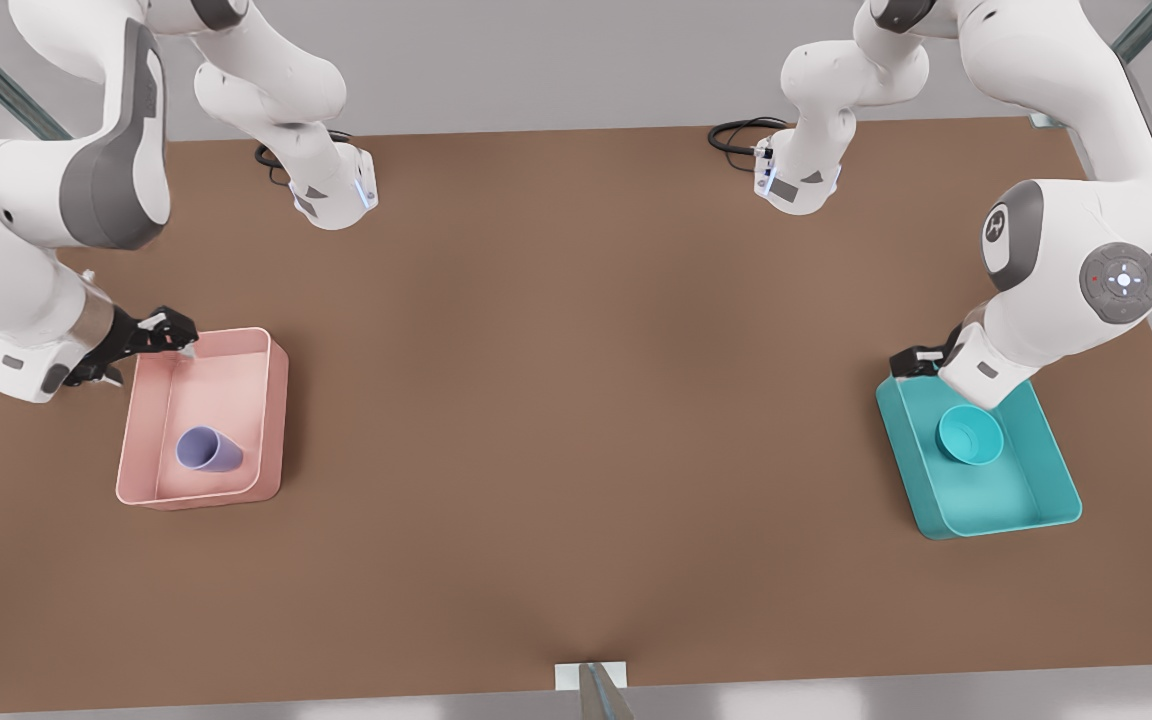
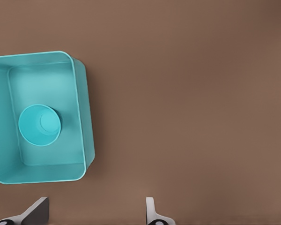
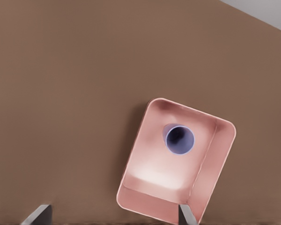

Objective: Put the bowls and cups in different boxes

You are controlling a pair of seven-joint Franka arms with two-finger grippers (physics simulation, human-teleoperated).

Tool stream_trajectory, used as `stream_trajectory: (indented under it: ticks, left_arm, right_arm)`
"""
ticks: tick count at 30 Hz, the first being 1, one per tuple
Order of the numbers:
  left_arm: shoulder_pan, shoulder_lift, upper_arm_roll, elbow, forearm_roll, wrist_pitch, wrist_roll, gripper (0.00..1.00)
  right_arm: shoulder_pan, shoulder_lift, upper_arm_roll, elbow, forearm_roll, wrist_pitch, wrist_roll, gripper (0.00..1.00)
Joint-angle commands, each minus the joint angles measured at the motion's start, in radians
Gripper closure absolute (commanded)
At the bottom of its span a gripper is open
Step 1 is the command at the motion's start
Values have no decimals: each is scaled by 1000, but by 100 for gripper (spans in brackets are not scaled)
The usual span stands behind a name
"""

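Lavender cup (image 1: 208, 449) in pink box (image 1: 274, 420), teal bowl (image 1: 970, 435) in teal box (image 1: 1036, 500).
Both hands open, empty: right hand (image 1: 171, 335) at pink box's far edge, left hand (image 1: 921, 362) at teal box's far corner.

Two boxes: one pink (image 1: 274, 400), one teal (image 1: 1026, 500). One cup (image 1: 208, 450), one bowl (image 1: 970, 435). Two arms on one table (image 1: 576, 400).

The 2 boxes sit well apart on the counter (image 1: 576, 400). One box (image 1: 204, 420) lies near the front view's left edge and holds the cup (image 1: 208, 449); the other box (image 1: 976, 455), near the right edge, holds the bowl (image 1: 970, 435).
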Motion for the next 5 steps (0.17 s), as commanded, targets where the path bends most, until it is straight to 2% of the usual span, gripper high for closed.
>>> stream_trajectory:
  ticks: [1, 5]
  left_arm:
    - [0, -1, 0, 0, -1, -10, 75, 0]
    - [0, -1, 0, 0, -3, -11, 75, 0]
  right_arm:
    - [-4, -9, 2, -5, -11, -112, 308, 0]
    - [-4, -13, 2, -6, -13, -112, 308, 0]
